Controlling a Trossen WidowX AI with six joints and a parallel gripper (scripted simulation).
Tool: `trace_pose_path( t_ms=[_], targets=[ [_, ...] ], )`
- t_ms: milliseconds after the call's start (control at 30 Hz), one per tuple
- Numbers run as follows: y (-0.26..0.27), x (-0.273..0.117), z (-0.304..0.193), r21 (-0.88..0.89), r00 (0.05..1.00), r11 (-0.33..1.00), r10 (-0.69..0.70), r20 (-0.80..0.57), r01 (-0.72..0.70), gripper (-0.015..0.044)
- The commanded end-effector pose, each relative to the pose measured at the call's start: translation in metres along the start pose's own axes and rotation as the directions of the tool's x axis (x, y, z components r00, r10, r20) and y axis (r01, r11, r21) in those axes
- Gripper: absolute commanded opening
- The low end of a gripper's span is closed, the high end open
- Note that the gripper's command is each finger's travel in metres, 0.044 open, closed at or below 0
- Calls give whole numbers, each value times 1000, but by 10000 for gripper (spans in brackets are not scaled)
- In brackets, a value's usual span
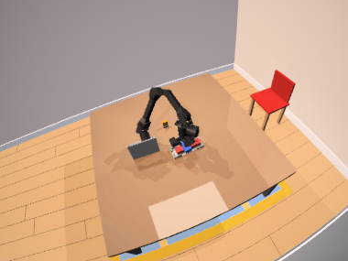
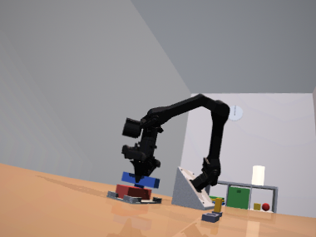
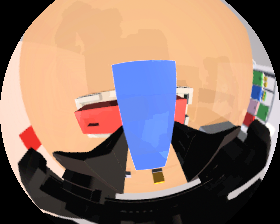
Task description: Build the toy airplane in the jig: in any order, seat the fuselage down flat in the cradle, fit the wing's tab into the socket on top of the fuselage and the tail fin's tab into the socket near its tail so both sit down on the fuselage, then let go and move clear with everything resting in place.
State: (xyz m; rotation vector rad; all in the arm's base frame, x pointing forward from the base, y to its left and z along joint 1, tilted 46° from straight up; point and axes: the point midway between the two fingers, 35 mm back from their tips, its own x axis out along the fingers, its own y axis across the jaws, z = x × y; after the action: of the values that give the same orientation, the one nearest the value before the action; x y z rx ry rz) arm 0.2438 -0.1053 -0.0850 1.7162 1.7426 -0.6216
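Your gripper (image 1: pixel 184 143) (image 2: pixel 138 179) (image 3: pixel 146 123) is closed on the blue wing (image 1: pixel 186 148) (image 2: pixel 140 180) (image 3: pixel 146 112), held crosswise just above the red fuselage (image 1: pixel 196 144) (image 2: pixel 133 191) (image 3: pixel 97 119). You have the fuselage in the grey cradle (image 1: pixel 176 156) (image 2: pixel 132 199) (image 3: pixel 186 93). The yellow tail fin (image 1: pixel 165 124) (image 2: pixel 218 204) (image 3: pixel 158 177) stands apart, upright in a dark holder (image 2: pixel 210 217). You cannot confirm full wing seating.

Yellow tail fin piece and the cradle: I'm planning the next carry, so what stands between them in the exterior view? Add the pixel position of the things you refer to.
In the exterior view, the angled grey-sided stand (image 2: pixel 185 192) stands between the yellow piece (image 2: pixel 218 204) and the cradle (image 2: pixel 133 199).
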Motion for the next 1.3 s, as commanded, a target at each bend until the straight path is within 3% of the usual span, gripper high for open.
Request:
trace_pose_path(
  t_ms=[0, 267, 433, 933, 1267],
  targets=[
    [-1, 2, -1, 5, 1000, 1000, 1, -4, -1, 195],
    [0, 1, 0, 0, 1000, 1000, 1, 0, -1, 162],
    [0, 1, 0, 0, 1000, 1000, 1, 0, -1, 30],
    [0, 1, 0, 0, 1000, 1000, 1, 0, -1, 424],
    [0, -2, 1, 0, 1000, 1000, 1, 1, -1, 440]
  ],
)
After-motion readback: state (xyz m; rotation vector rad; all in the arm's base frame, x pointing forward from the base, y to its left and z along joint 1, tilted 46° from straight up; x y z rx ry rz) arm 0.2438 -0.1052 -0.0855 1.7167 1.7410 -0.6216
